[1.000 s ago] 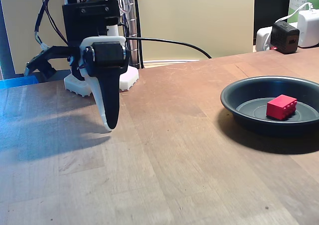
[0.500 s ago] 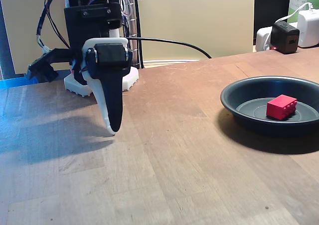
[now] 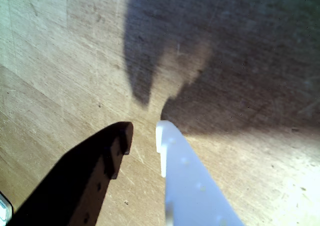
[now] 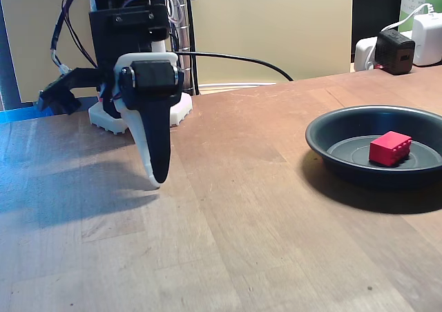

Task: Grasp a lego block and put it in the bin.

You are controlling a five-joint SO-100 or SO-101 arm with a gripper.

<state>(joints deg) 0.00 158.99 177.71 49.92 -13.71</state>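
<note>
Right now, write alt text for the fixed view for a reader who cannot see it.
A small bright red studded plastic brick lies inside a wide, shallow dark grey round dish at the right of a wooden table. At the left, the arm's black-and-white pincer points down, empty, tips near the tabletop.

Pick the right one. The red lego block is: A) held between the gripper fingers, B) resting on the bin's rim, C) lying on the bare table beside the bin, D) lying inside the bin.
D: in the fixed view the lego block sits on the flat bottom of the bin, far from the gripper.
</note>
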